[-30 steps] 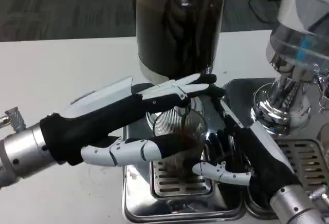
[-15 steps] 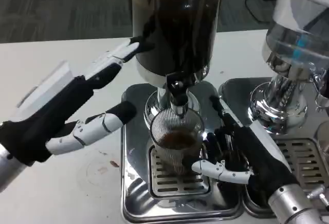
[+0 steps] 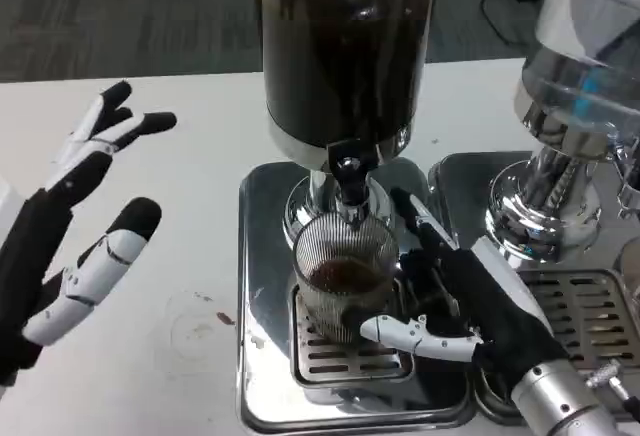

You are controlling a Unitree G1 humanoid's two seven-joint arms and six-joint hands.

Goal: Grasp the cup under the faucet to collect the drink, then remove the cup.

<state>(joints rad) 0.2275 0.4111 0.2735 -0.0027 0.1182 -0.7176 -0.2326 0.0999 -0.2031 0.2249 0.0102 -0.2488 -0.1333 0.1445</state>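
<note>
Cup [image 3: 343, 278] sits on the drip tray [image 3: 262, 356] under the faucet [image 3: 348, 178], partly filled, right hand [image 3: 470, 306] open beside it; left hand [image 3: 70, 246] has pulled far left, fingers spread, so filling looks done.

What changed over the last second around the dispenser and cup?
The left hand pulled back from the black tap of the dark drink dispenser, moving left and away, and now hovers open over the white table. The right hand stayed open beside the ribbed clear cup, which still stands on the steel drip tray with dark drink in it.
</note>
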